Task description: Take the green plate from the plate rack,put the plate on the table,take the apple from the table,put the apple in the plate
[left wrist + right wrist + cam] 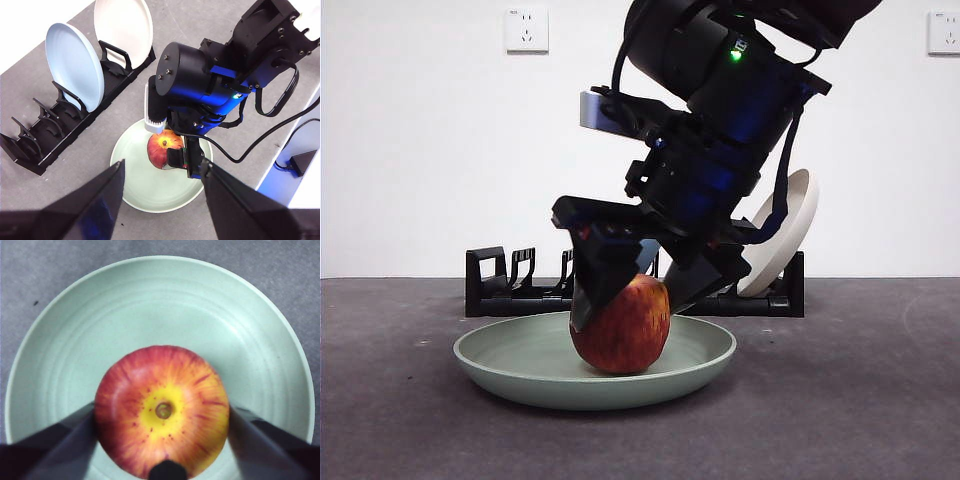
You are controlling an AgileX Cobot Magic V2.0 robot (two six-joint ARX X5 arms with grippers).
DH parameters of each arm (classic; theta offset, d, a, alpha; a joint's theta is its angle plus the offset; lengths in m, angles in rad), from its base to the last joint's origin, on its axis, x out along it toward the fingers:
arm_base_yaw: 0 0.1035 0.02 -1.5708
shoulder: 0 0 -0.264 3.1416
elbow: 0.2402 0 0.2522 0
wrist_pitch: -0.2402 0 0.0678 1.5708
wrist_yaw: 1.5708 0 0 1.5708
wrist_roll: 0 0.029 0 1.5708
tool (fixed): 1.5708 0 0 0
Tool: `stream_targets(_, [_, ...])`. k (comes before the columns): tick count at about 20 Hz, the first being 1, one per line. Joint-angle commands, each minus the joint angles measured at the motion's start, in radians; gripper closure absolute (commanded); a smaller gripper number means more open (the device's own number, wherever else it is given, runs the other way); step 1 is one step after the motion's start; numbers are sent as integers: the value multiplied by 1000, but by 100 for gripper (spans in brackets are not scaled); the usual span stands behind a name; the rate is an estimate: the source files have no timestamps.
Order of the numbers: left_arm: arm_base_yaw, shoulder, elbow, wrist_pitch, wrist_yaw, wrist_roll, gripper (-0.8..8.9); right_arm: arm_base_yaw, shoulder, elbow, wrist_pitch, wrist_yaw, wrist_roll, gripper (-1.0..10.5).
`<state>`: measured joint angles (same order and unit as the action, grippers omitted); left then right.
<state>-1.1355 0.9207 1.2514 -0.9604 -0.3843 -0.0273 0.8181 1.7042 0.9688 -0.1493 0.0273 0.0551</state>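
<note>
On the plate (510, 365), the right tool (632, 290) clamps the apple (622, 335); opening unevenly could roll it off.

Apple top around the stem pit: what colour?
Yellow, with red streaks radiating outward on the apple; right wrist view shows it best.

The green plate (595, 375), a wide, shallow round of pale sage with faint rings inside, lies flat and upright on the dark grey, mottled table (860, 400), just in front of the plate rack (505, 290). On it, a little off its middle, sits the apple (620, 325), red streaked with yellow-orange, stem end up, its base touching the plate while my right gripper (630, 295) has a jaw pressed against each side. The long, low black rack stands behind, most of its upright holders bare.
</note>
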Motion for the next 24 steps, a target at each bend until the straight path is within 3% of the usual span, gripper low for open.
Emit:
stream_targets(1, [-2, -2, 0, -8, 0, -7, 554, 1, 20, -2, -7, 6, 0, 370])
stream_targets(7, [-2, -2, 0, -14, -3, -6, 554, 2, -64, 4, -48, 5, 0, 371])
stream_targets(12, [-2, -2, 0, -19, -3, -5, 555, 3, -319, 4, -322, -5, 1, 376])
stream_targets(18, [-2, -2, 0, -108, 3, -11, 558, 3, -719, 4, -682, -192, 55, 383])
stream_targets(24, [-2, -2, 0, -142, 144, -34, 564, 3, -944, 4, -911, -238, 113, 390])
